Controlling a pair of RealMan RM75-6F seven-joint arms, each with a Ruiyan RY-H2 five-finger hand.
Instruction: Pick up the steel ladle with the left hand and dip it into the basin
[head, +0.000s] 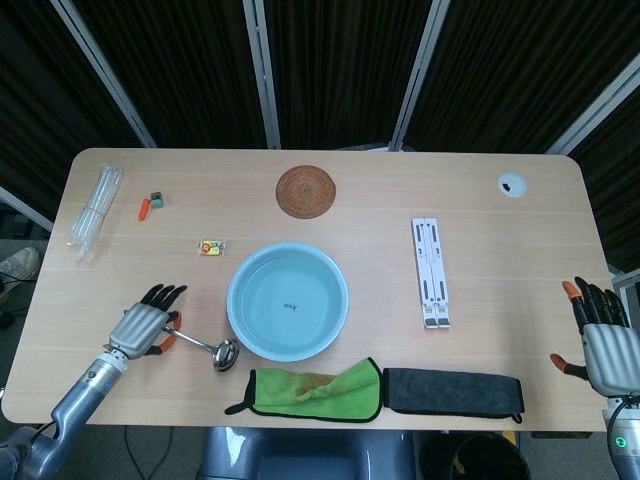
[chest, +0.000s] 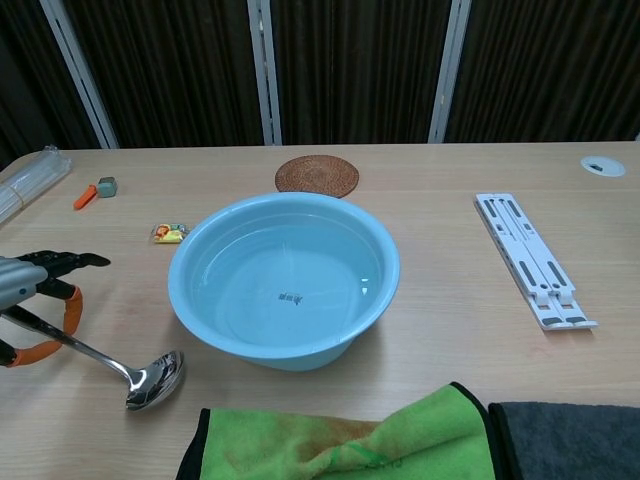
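Note:
The steel ladle (head: 205, 348) lies low over the table, left of the light blue basin (head: 240, 325), which holds water. My left hand (head: 143, 323) grips the end of its handle, and the ladle's bowl points right toward the basin. In the chest view the left hand (chest: 30, 285) sits at the left edge. From it the ladle (chest: 150, 381) slants down and to the right, its bowl close to the table just short of the basin (chest: 200, 320). My right hand (head: 600, 340) hovers at the table's right edge with fingers apart, holding nothing.
A green cloth (head: 315, 390) and a dark grey cloth (head: 453, 390) lie along the front edge. A white folding stand (head: 430, 272) sits right of the basin, with a woven coaster (head: 305, 191) behind it. A candy packet (head: 211, 247), a small orange item (head: 144, 208) and a plastic bag (head: 93, 208) lie at the left.

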